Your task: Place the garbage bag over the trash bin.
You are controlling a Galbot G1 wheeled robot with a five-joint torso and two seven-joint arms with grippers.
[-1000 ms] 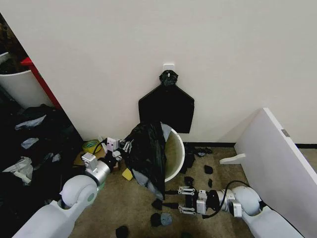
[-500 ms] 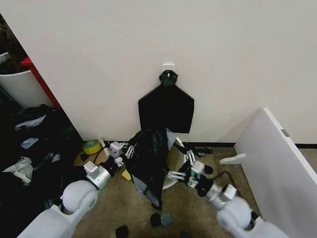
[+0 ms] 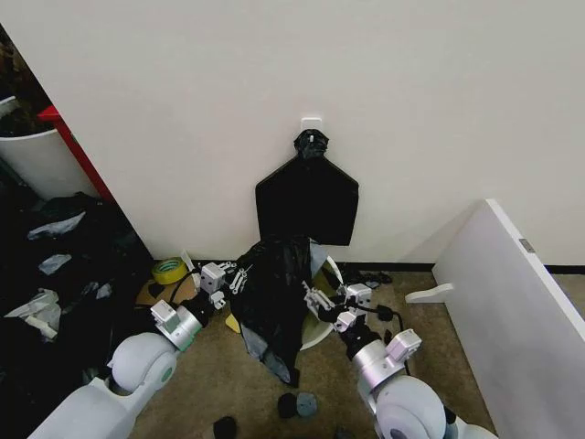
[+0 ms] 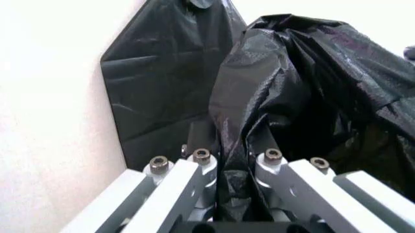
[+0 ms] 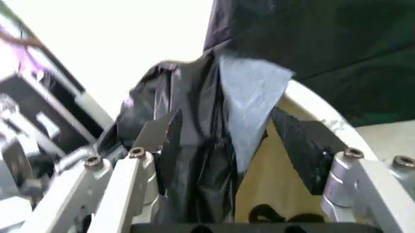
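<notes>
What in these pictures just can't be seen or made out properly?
- Head view: most of the trash bin is covered by the garbage bag.
- Right wrist view: whether the right gripper touches the bag yet.
- Left wrist view: the left gripper base is cut off by the picture's edge.

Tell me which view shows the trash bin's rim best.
Right wrist view: the trash bin shows its cream rim and inside, close, beside the garbage bag. Head view shows a sliver of bin behind the bag. In the left wrist view the bag covers it.
</notes>
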